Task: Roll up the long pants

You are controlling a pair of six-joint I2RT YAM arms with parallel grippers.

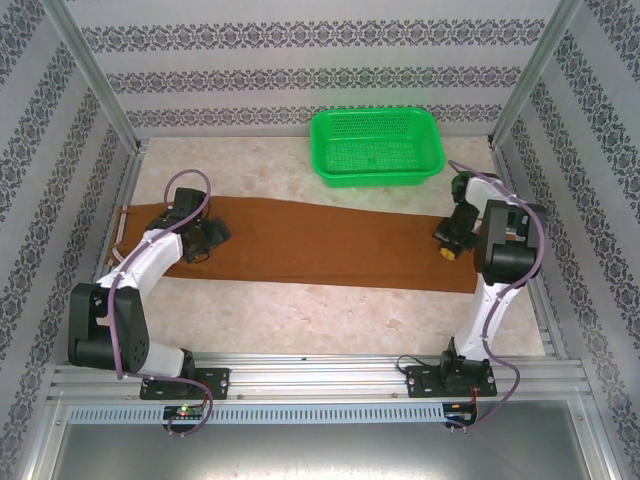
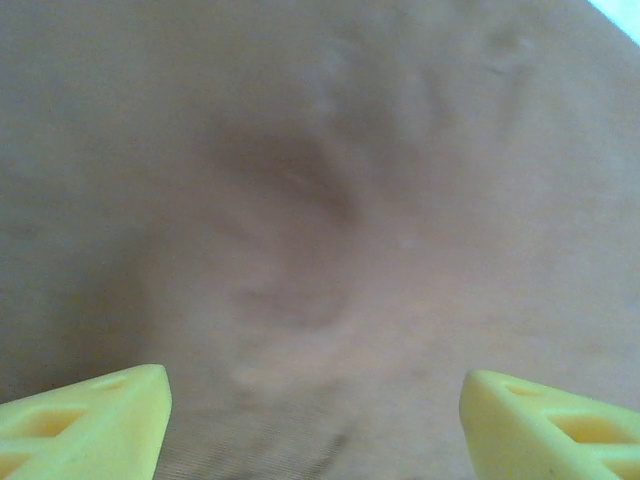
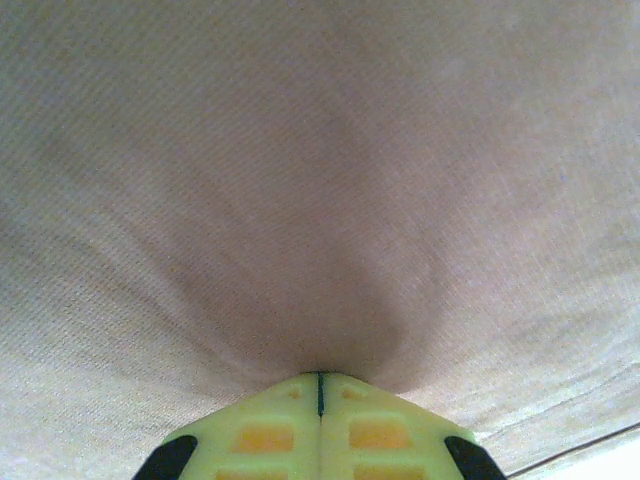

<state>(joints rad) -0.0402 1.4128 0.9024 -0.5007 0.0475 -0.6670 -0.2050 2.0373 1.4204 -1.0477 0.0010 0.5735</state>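
Observation:
The long pants (image 1: 330,245) lie flat across the table, rust-brown, with the waist at the left and the leg ends at the right. My left gripper (image 1: 205,240) hovers over the waist end. In the left wrist view my left gripper (image 2: 315,420) is open, its yellow fingers (image 2: 90,420) wide apart just above the cloth (image 2: 320,200), which shows a shallow dimple. My right gripper (image 1: 447,250) sits at the leg end. In the right wrist view my right gripper (image 3: 320,385) is shut, with the cloth (image 3: 320,180) puckered and drawn in at its tips.
A green mesh basket (image 1: 376,145) stands at the back of the table, just beyond the pants. Patterned walls and metal posts enclose the table on three sides. Bare pale tabletop (image 1: 330,315) lies between the pants and the arm bases.

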